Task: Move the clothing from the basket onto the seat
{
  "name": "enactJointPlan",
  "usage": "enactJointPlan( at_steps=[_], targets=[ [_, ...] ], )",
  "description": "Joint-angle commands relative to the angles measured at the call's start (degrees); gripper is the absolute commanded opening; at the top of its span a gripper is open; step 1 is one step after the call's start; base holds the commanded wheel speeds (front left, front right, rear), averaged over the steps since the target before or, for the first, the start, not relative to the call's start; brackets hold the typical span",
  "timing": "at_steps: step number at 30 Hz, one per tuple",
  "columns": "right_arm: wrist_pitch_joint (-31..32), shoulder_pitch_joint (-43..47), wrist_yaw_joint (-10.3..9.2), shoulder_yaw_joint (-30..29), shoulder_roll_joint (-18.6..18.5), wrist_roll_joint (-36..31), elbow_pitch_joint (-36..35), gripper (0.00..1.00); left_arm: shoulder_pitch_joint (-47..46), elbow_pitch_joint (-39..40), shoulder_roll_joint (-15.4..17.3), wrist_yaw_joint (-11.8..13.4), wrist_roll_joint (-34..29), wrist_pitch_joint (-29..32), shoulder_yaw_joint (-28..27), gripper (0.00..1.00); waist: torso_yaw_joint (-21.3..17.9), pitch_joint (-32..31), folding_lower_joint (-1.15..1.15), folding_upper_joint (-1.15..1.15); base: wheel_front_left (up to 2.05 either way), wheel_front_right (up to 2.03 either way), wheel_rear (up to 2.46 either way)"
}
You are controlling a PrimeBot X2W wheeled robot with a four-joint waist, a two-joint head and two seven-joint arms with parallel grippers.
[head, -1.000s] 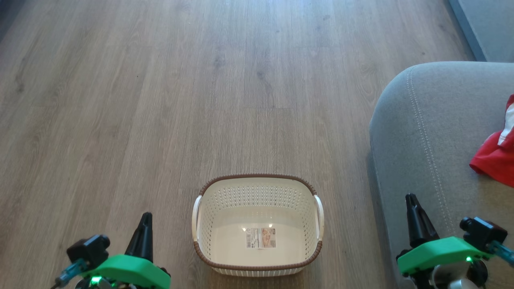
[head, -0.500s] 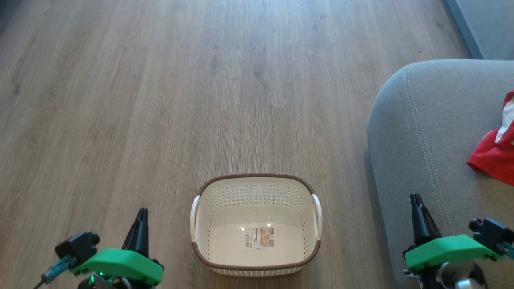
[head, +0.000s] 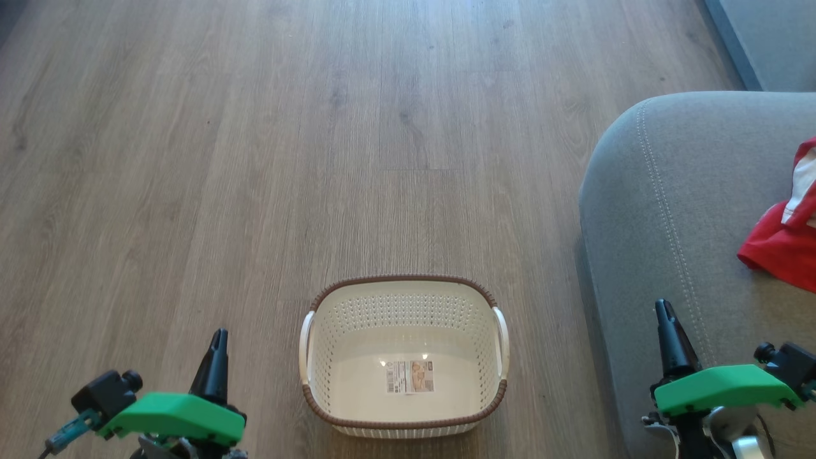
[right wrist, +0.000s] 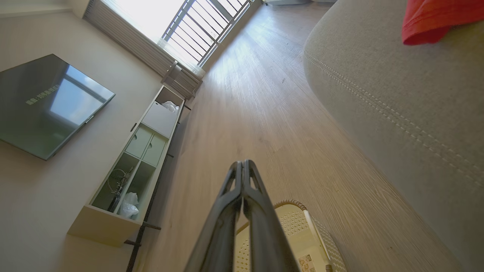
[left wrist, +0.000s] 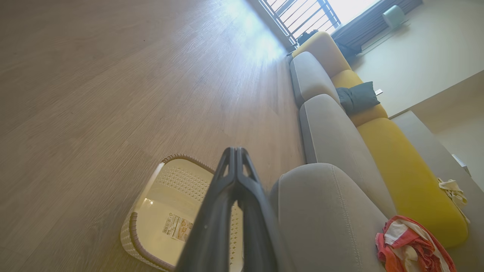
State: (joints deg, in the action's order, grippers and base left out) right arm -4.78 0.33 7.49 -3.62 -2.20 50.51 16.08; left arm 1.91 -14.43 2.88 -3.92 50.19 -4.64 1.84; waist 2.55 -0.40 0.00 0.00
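Two pincers pressed together, both empty: the left gripper [head: 219,336] hangs low over the wooden floor [head: 255,159], its two dark fingers meeting at the tips; the right gripper [head: 666,313], closed the same way, hangs by the rounded corner of the seat [head: 663,210]. Between the two, nearer the left gripper, the basket [head: 408,279] stands on the floor, its bare white bottom showing a label sticker [head: 409,376]; it sits near the seat but apart from it. Beyond the right gripper and off to its outer side, the clothing [head: 781,245] lies bunched on the seat, red with a patch of white, well apart from the fingers; farther along, more grey cushions and a yellow backrest [left wrist: 401,166] run toward a barred window [left wrist: 302,17].
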Motion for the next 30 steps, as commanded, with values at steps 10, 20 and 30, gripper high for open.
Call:
enactJointPlan(
  at_steps=[10, 20, 30],
  targets=[
    [2.0, -3.4, 0.01, -0.3, -0.5, 7.6, -2.0, 0.00, -4.2, 1.3, 0.1, -0.9, 7.6, 1.9, -2.5, 0.00, -0.4, 0.1, 0.00, 0.00, 0.00, 0.00, 0.00],
    [3.6, -4.0, 0.00, -0.7, -0.6, 13.2, -2.0, 0.00, -4.9, 1.1, 0.1, -1.3, 13.3, 3.4, -3.5, 0.00, -0.8, 0.2, 0.00, 0.00, 0.00, 0.00, 0.00],
    [5.3, -4.5, 0.00, -1.2, -0.6, 19.4, -2.0, 0.00, -5.6, 1.0, 0.1, -1.8, 19.6, 5.1, -4.6, 0.00, -1.2, 0.3, 0.00, 0.00, 0.00, 0.00, 0.00]
  ],
)
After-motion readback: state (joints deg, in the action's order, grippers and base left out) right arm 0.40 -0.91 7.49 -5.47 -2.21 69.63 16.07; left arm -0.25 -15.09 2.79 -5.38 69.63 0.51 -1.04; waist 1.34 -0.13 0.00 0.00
